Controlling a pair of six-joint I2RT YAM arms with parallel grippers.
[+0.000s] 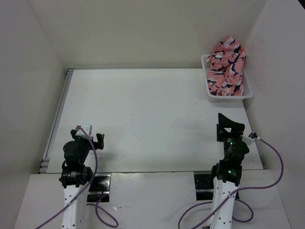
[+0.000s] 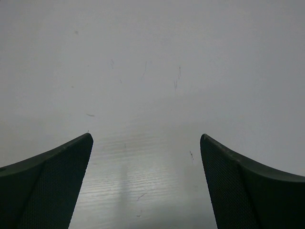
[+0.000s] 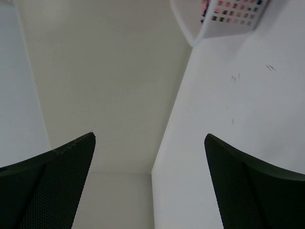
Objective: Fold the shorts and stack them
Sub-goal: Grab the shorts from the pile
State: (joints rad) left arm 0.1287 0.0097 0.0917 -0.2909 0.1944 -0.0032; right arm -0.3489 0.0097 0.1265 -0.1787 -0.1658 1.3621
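While shorts (image 1: 228,64) sit heaped in basket (image 1: 228,98), left gripper (image 1: 89,135) and right gripper (image 1: 231,125) gape wide, empty.

Top view: table (image 1: 143,114) bare across centre and left, free passage throughout. Upper right corner blocked by white mesh basket (image 1: 228,98) heaped with shorts (image 1: 228,67), just beside right wall (image 1: 281,86). Left wall (image 1: 33,86) and back wall (image 1: 143,33) bound the rest.

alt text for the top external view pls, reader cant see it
Pink shark-print shorts lie heaped in a white mesh basket at the far right corner of a white table. At the near edge, the left gripper and right gripper are both open, holding nothing.
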